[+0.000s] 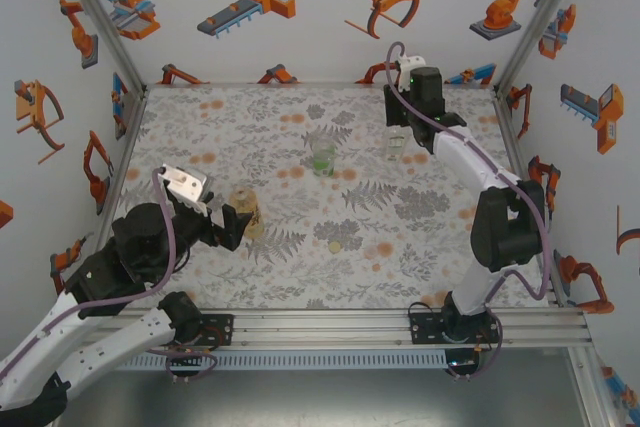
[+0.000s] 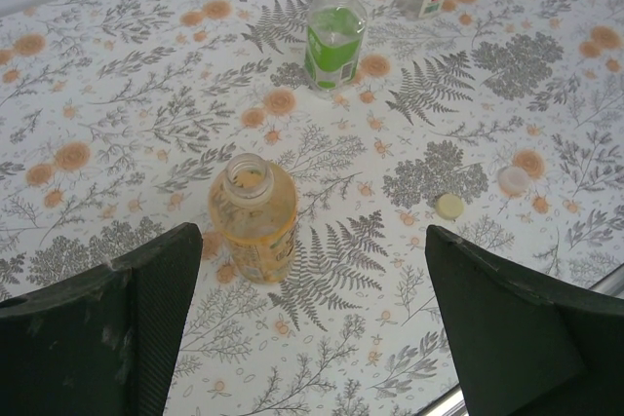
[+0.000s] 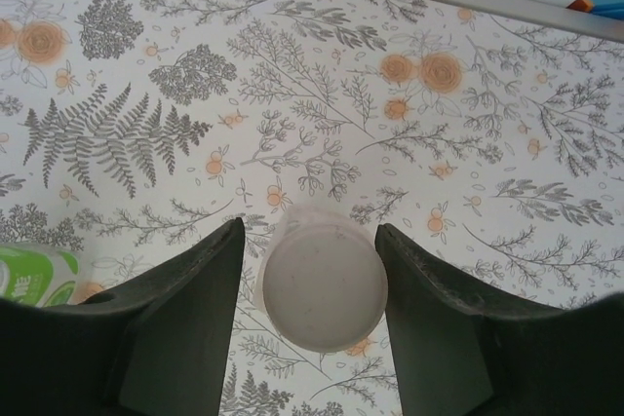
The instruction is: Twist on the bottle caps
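Nearest me, my left fingers (image 2: 312,245) hang released just before the uncapped amber bottle (image 2: 253,219). A yellowish cap (image 2: 449,206) and a pale cap (image 2: 513,179) lie loose on the counter (image 2: 117,133). Beyond stands the open green bottle (image 2: 336,34). Farthest, my right fingers (image 3: 310,231) flank the clear bottle (image 3: 324,284); I cannot tell whether they grip it.

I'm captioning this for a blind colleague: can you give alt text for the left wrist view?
An uncapped amber bottle stands on a floral mat just ahead of the open left gripper. Behind it stands an uncapped green bottle; a yellowish cap and a pale cap lie loose to the right.
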Robot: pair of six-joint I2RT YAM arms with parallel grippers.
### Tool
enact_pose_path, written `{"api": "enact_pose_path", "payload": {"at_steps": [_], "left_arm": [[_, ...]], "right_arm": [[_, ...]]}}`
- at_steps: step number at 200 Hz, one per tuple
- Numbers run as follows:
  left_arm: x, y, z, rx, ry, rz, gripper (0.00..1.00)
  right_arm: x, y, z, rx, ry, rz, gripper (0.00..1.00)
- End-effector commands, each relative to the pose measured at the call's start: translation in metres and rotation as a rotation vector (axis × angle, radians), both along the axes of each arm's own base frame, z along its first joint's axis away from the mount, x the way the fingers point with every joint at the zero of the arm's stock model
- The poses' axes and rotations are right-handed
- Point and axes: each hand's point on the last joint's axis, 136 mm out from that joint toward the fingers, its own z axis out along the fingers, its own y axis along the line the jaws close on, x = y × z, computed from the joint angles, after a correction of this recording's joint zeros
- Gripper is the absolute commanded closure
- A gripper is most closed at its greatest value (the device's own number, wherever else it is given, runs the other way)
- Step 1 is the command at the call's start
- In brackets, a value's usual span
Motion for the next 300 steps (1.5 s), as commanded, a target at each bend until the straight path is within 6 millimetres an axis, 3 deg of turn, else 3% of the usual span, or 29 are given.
{"api": "enact_pose_path", "payload": {"at_steps": [1,59,96,152,212,249,300], "left_arm": [[-0.002,0.001,0.000,-0.026,0.005,0.000,0.12],[-0.002,0.003,-0.001,-0.035,-0.008,-0.001,0.11],[-0.002,-0.001,-0.003,-0.028,-0.002,-0.012,0.11],[0.000,-0.004,-0.005,-0.026,-0.007,-0.016,0.11],[0.007,-0.014,-0.013,-0.006,0.005,-0.023,0.10],[0.009,-0.018,-0.016,0.000,0.011,-0.025,0.09],[0.005,-0.012,-0.014,-0.003,0.020,-0.023,0.09]], "right_arm": [[0.003,-0.001,0.019,-0.011,-0.023,0.014,0.46],[-0.002,0.000,0.055,-0.022,-0.075,0.038,0.44],[-0.010,0.004,0.057,-0.013,-0.065,0.071,0.45],[-0.041,0.009,0.067,0.027,-0.075,0.130,0.45],[-0.092,0.014,0.050,0.090,-0.017,0.214,0.44],[-0.124,0.033,0.033,0.160,-0.019,0.355,0.44],[-0.149,0.064,0.001,0.281,-0.058,0.544,0.44]]}}
